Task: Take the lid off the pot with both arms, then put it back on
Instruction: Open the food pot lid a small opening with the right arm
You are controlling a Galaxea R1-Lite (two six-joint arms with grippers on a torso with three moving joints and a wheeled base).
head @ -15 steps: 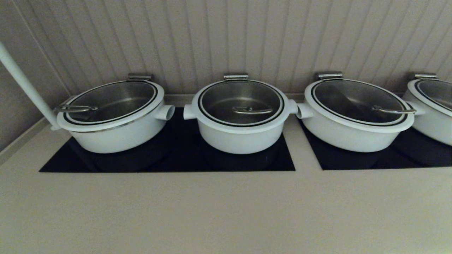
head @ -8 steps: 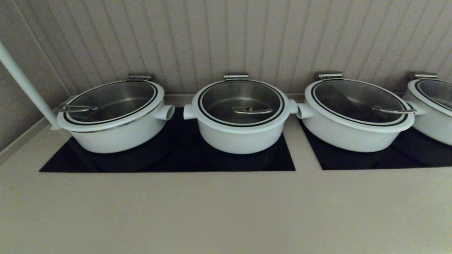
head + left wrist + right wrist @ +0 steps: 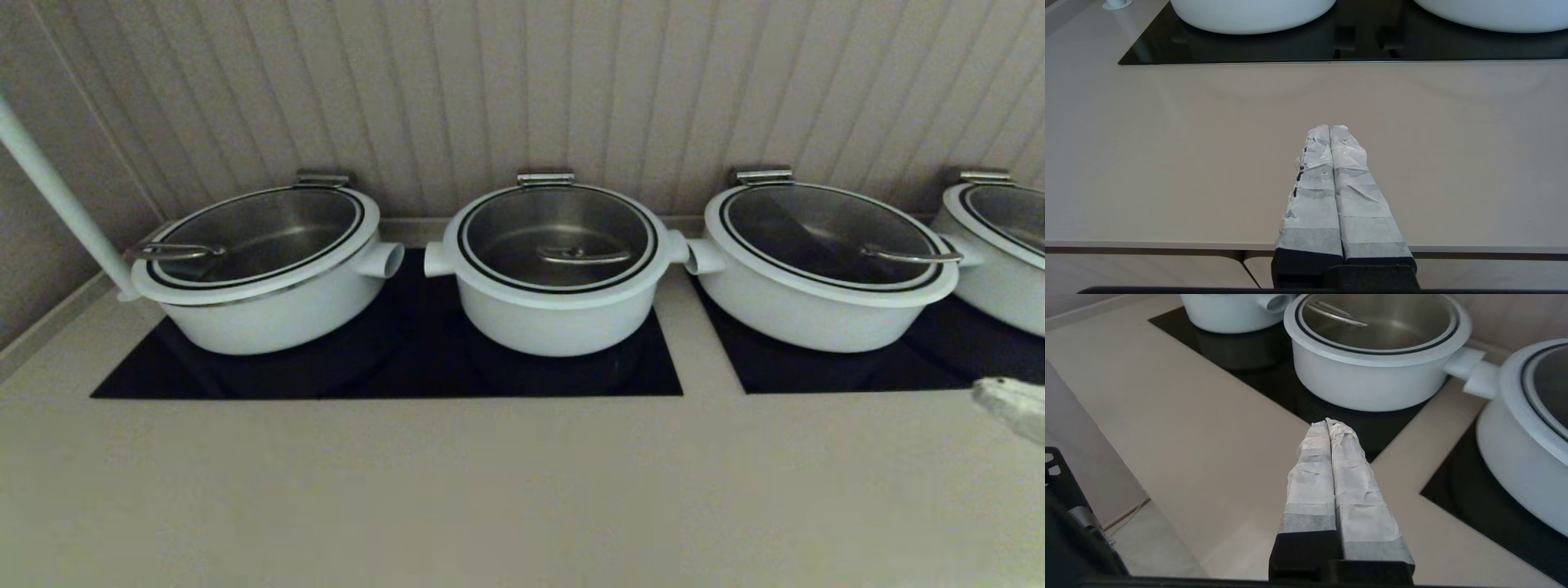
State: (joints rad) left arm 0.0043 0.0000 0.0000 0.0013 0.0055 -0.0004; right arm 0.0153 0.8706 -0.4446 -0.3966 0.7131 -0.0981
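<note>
The pot is the narrower white one in the middle of the row on the black cooktop. The glass lid sits closed on it, its steel bar handle near the middle of the glass. The right wrist view shows the pot and lid ahead of my right gripper, which is shut and empty over the counter. Its tip shows at the right edge of the head view. My left gripper is shut and empty above the counter's front part, out of the head view, with the pot's base far ahead.
A wider white pot stands left of the task pot and another right of it, their side handles nearly touching its handles. Another pot is at the far right. A white pole rises at the far left. The beige counter lies in front.
My right gripper's tip has come into the head view at the right edge. The pots and lids have not moved.
</note>
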